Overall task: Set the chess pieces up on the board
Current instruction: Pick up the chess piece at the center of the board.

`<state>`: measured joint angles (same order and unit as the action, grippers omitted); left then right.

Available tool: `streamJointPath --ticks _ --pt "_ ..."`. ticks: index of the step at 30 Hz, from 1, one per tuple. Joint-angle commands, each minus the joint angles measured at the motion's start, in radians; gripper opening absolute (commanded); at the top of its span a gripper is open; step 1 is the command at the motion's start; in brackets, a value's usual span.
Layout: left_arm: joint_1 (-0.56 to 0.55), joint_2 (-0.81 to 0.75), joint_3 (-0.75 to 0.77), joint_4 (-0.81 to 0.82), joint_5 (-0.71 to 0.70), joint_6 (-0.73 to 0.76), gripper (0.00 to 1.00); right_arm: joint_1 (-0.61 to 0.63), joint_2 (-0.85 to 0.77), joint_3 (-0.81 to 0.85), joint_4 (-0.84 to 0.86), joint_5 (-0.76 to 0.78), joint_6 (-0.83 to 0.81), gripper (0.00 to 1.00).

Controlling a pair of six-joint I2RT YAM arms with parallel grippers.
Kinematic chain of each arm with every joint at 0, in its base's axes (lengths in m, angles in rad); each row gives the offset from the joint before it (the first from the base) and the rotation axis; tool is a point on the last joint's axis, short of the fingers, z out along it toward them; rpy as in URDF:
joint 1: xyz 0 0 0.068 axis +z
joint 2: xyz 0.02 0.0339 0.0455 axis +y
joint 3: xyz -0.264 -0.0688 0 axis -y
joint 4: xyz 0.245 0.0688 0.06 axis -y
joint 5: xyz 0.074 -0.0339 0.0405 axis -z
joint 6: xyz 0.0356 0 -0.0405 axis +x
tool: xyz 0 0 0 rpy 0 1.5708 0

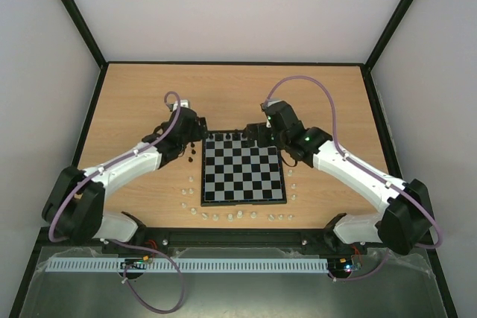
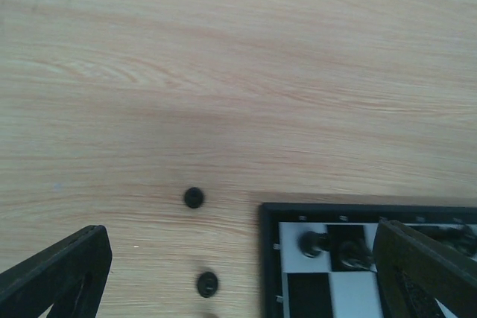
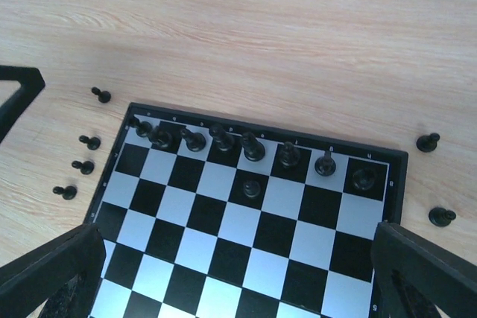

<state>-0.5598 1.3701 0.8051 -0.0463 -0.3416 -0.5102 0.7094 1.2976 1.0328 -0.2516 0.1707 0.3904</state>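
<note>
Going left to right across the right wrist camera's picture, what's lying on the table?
Four loose black pieces, then the board with a far row of black pieces, then two more loose black pieces.

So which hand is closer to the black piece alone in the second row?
Right. The right gripper hangs above the board's far rows, right by that piece; the left gripper is by the board's far-left corner.

board (image 2: 328,209) — cut off at edge | chess pieces (image 1: 224,138) — kinds too small
</note>
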Motion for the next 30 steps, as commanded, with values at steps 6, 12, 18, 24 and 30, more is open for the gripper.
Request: streamJointPath --ticks 6,12,18,24,30 --pt "0.056 0.122 0.058 -0.058 -0.021 -0.018 0.99 0.005 -0.022 -0.068 0.06 0.014 0.051 0.99" --pt "0.078 0.194 0.068 -0.04 0.03 -0.014 0.99 0.005 -0.039 -0.106 0.093 0.034 0.062 0.99" --pt "0.1 0.255 0.089 -0.046 0.049 -0.012 0.78 0.005 -0.058 -0.117 0.097 0.048 0.066 0.99" --pt "0.121 0.29 0.091 -0.031 0.052 -0.016 0.64 0.005 -0.069 -0.121 0.099 0.051 0.066 0.99" --pt "0.127 0.359 0.129 -0.021 0.068 -0.009 0.53 0.005 -0.065 -0.119 0.098 0.041 0.066 0.99"
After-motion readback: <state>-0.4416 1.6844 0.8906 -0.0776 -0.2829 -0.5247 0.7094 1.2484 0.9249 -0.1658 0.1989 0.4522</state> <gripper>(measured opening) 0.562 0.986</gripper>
